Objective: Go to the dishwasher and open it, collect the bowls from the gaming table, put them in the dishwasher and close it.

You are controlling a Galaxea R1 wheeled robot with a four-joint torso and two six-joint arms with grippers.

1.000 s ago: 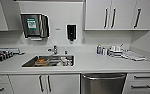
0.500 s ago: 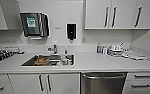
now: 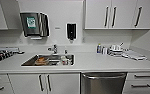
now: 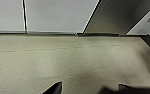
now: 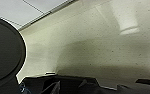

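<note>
**Facing the kitchen desk, dishwasher shut**

Nothing has shifted since the earlier head views; the whole scene sits just as it did.

At the far left of the white desk [image 3: 96, 65] lies a tray of dark and red small items [image 3: 1, 55], too blurred to name. Above it on the wall hangs a steel paper-towel dispenser with a green label [image 3: 34, 24]. Next comes the rectangular stainless-steel sink [image 3: 49, 60], sunk into the desk, with an orange-brown item and some pale dishes inside and a chrome tap [image 3: 54, 48] behind it. A black soap dispenser [image 3: 71, 31] is fixed to the wall above and to the right of the tap. Below the sink are white cupboard doors with dark bar handles [image 3: 44, 83].

Right of those doors, under the desk, stands the brushed-steel dishwasher [image 3: 102, 83], closed, its bar handle along the top edge. On the desk above it sits a cluster of bottles and dishes [image 3: 116, 50]. White wall cupboards [image 3: 121, 14] hang over that end, white drawers [image 3: 141, 83] beneath.

Both wrist views look down on a speckled beige floor [image 4: 66, 62]; whether either tool is wide or narrow, I cannot tell.
</note>
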